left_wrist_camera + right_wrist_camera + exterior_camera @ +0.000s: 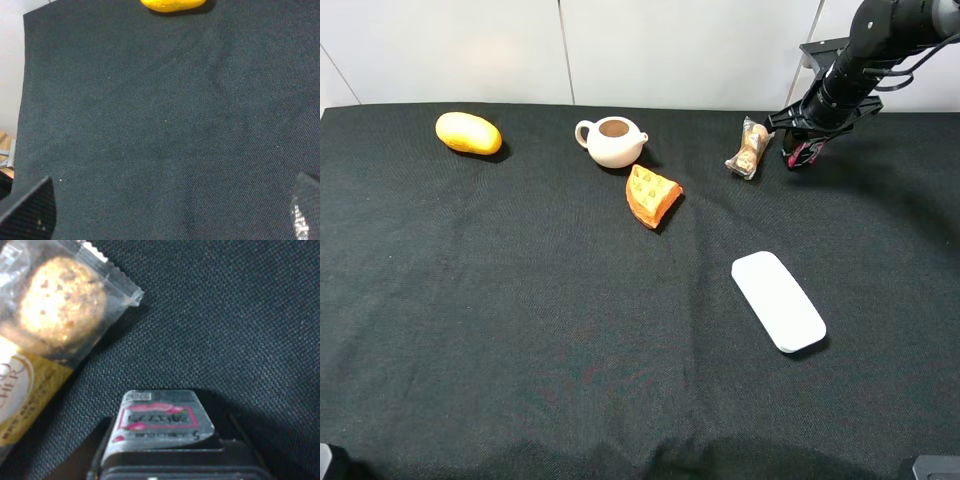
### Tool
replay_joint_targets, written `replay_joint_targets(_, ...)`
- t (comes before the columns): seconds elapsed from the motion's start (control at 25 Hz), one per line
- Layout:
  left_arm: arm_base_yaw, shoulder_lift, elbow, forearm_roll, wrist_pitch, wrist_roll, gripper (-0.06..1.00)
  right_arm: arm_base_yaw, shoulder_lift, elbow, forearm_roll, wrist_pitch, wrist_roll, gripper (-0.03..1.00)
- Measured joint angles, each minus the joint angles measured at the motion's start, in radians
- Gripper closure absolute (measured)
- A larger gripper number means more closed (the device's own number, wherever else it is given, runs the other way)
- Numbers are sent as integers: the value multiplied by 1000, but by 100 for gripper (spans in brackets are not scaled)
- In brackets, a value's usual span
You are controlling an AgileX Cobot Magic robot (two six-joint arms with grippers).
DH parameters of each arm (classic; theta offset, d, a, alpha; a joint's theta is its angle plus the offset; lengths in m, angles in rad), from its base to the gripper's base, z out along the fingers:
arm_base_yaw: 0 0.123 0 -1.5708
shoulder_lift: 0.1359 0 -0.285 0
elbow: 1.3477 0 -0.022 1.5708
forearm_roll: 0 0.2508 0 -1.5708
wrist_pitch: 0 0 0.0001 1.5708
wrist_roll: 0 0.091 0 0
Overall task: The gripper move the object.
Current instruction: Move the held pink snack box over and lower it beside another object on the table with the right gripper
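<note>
The object, a small black carton with pink and white graphics (801, 153), sits at the back right of the black table. My right gripper (803, 148) reaches down onto it from the bulky black arm. In the right wrist view the carton (159, 421) fills the space between the dark fingers (102, 455), which press on its sides just above the cloth. My left gripper (167, 220) is open and empty over bare black cloth. Only its two fingertips (30, 210) show, and it is out of the high view.
A clear-wrapped tan snack packet (750, 148) lies close to the left of the carton and also shows in the right wrist view (47, 335). A cream teapot (612, 141), an orange wedge (652, 195), a yellow fruit (468, 133) and a white flat oblong (778, 301) lie on the table.
</note>
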State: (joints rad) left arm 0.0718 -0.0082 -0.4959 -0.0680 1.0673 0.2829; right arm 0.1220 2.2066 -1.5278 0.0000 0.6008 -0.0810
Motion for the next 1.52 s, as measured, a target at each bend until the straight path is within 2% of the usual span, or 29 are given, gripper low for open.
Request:
replay_joint_targets(0.08, 0, 0, 0, 0, 0, 0, -5, 0, 0, 0, 0, 0, 2, 56)
replay_joint_targets(0.2, 0, 0, 0, 0, 0, 0, -5, 0, 0, 0, -11, -1, 2, 36)
replay_joint_targets(0.32, 0, 0, 0, 0, 0, 0, -5, 0, 0, 0, -12, -5, 2, 29)
replay_joint_targets(0.84, 0, 0, 0, 0, 0, 0, -5, 0, -29, 0, -12, 9, 2, 27)
replay_joint_targets(1.52, 0, 0, 0, 0, 0, 0, -5, 0, -235, 0, 18, 228, 2, 27)
